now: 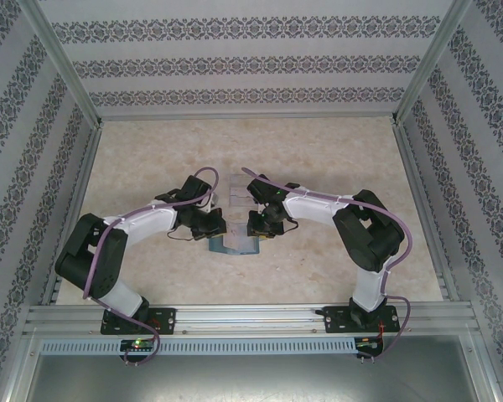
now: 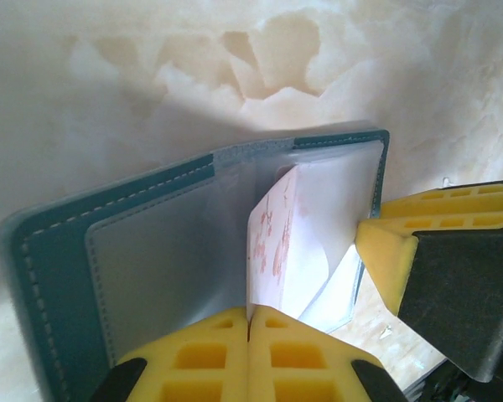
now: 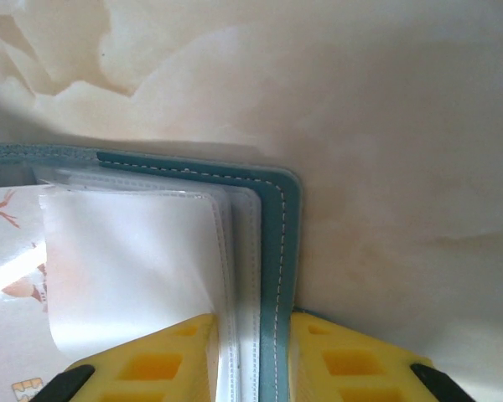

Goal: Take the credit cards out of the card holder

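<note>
With my right end effector clamped on the card holder and my left end effector pinched on a pale card, I'm mid-extraction, and I judge the next move needs a straight pull clear of the sleeve.

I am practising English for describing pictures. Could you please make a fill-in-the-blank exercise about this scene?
1. The left gripper is ___ on a pale card.
2. The card bears faint ___ marks.
3. The right gripper clamps one edge of the ___ holder.
4. The holder is ___, not folded.
Missing words: shut; reddish; teal; open.
</note>
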